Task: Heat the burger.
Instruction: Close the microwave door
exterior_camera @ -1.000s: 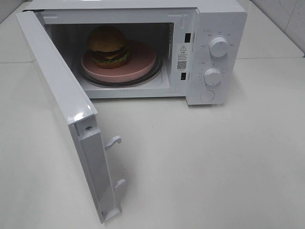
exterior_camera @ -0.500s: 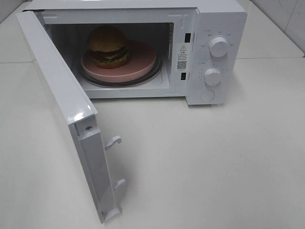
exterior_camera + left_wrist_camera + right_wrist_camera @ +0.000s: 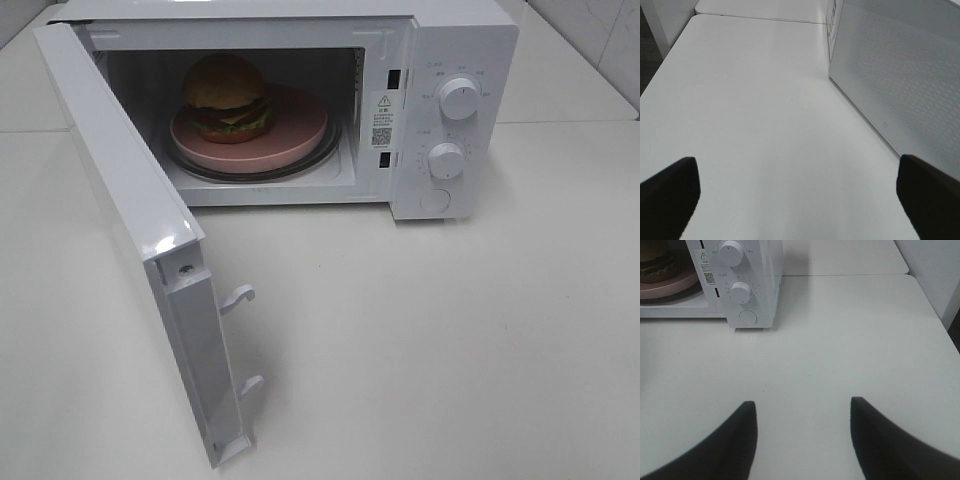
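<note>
With the small brown-bun burger [image 3: 226, 95] on its round pink plate [image 3: 300, 127] inside the white microwave [image 3: 470, 40] at the back edge of the white desk [image 3: 450, 350], and the left jaws and right jaws both open and empty, push the white door [image 3: 110, 170] shut slowly.

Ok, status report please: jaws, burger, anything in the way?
Both jaws open, empty. Inside microwave: burger on pink plate. Its door wide open, not yet shut; nothing else in the way.
</note>
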Tool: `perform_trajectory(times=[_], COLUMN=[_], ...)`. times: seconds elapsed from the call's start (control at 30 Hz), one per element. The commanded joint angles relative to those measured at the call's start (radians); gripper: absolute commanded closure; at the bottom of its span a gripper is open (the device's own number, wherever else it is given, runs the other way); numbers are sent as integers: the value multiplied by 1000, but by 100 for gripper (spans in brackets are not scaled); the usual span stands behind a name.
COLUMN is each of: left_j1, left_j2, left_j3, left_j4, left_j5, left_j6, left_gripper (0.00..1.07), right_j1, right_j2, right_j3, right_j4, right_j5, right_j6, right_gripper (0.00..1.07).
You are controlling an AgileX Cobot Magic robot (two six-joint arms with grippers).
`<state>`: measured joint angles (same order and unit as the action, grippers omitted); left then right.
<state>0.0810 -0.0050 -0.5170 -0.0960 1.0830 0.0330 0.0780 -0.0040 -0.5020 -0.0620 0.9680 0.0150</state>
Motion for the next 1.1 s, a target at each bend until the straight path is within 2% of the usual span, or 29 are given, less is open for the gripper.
perform_trajectory(times=[0.03, 0.57, 0.73, 1.0, 1.03, 1.1], left_j1=[4, 4, 4, 4, 4, 4], left_j2=[-4, -4, 19, 153, 180, 196], left_j3=[1, 1, -16, -17, 1, 13], left_j4=[-3, -4, -48, -64, -64, -64], left_j5=[-12, -12, -40, -278, -353, -390], left_j6=[-8, -10, -8, 16, 47, 67], left_gripper=[6, 6, 6, 6, 6, 7], right_j1=[-5, -5, -5, -5, -5, -5], right_j2=[-26, -26, -26, -26, -26, -26], right_j3=[7, 7, 7, 7, 7, 7], right_j4=[1, 1, 1, 1, 1, 1], right_j5=[-5, -5, -5, -5, -5, -5], right_j6=[-1, -1, -1, -1, -1, -1], right_gripper=[51, 51, 51, 51, 51, 51])
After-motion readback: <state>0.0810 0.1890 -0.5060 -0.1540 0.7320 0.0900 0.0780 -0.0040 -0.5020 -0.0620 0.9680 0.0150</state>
